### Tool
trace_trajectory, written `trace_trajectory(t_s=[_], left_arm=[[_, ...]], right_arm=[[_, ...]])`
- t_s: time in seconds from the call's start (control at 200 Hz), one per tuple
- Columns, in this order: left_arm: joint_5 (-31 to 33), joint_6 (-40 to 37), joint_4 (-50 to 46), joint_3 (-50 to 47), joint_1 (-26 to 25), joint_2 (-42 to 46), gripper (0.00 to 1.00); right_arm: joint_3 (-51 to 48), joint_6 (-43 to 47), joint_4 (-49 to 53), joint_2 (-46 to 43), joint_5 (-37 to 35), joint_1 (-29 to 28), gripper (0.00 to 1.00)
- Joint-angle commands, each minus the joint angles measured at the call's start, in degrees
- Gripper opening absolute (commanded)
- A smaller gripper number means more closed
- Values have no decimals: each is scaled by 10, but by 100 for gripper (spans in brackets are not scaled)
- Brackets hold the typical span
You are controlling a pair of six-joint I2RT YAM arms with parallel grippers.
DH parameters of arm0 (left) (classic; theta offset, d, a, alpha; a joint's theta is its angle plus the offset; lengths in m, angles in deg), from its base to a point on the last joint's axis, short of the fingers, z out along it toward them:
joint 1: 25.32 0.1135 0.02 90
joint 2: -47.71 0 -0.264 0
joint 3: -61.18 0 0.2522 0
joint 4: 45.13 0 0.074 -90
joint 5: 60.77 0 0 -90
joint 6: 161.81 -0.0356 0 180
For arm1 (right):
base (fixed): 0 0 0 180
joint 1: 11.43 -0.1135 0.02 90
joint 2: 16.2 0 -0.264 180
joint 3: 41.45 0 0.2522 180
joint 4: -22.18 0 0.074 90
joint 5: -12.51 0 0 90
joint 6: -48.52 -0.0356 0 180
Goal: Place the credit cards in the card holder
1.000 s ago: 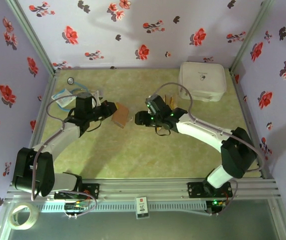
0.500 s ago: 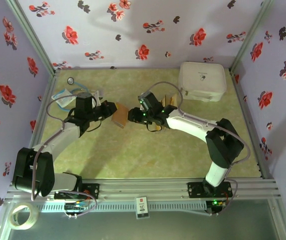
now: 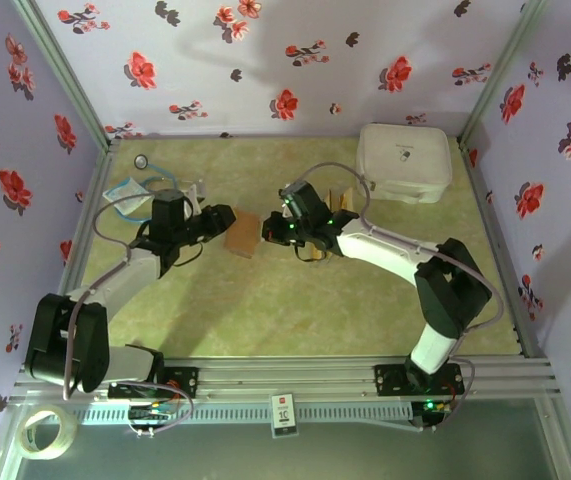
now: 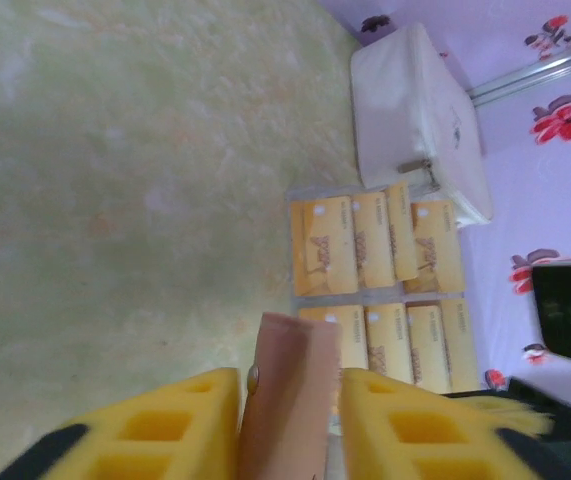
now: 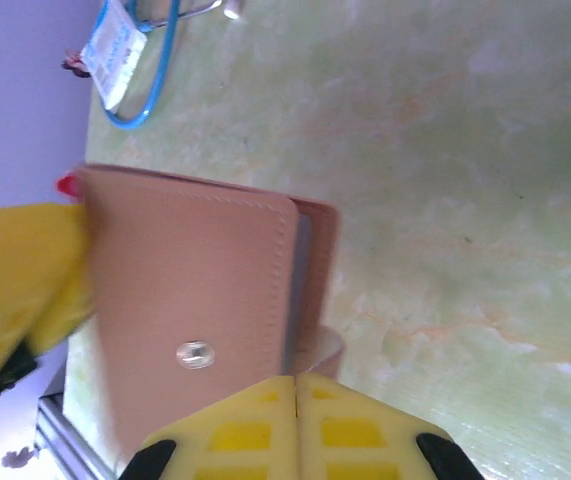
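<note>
1. The card holder (image 3: 242, 235) sits just left of centre in the overhead view, between the two gripper tips. In the right wrist view it (image 5: 185, 320) fills the lower left of the frame, tilted, its snap stud facing the camera.
2. The left gripper (image 3: 223, 222) reaches it from the left. In the left wrist view the holder (image 4: 285, 420) fills the gap between the parted yellow fingers (image 4: 165, 425) at the bottom of the frame. I cannot tell whether they press on it.
3. The right gripper (image 5: 295, 385) has its pads pressed together at the holder's lower edge, touching it. I cannot tell whether a flap is caught between them.
4. The credit cards (image 4: 375, 240) lie in two rows right of centre in the left wrist view, beyond the holder and apart from it. In the overhead view they (image 3: 340, 197) peek out just behind the right arm.
5. A white case (image 3: 403, 162) sits in the upper right of the table (image 3: 265, 300), near the cards.
6. A blue stethoscope (image 3: 125, 190) lies at the table's upper left, well apart from the holder.
</note>
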Motion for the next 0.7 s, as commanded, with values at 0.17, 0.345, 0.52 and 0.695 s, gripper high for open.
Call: trace_trajectory(t_s=[0.17,0.345,0.52,0.695], left_arm=[[7,33,139,-90,0,-57,46],[6,27,150,-108,-1,-66,47],[6,20,148,-120,0,-65,48],[6,10,122,-125,0,-48,50]], right_arm=[[17,-24,-14,-24,54,-10,0],[-3,-59,-68,-12,76,-20,0],[-8,-74,-85,-1,80,-26,0],[-36,-84,-102,-15,74,-30,0]])
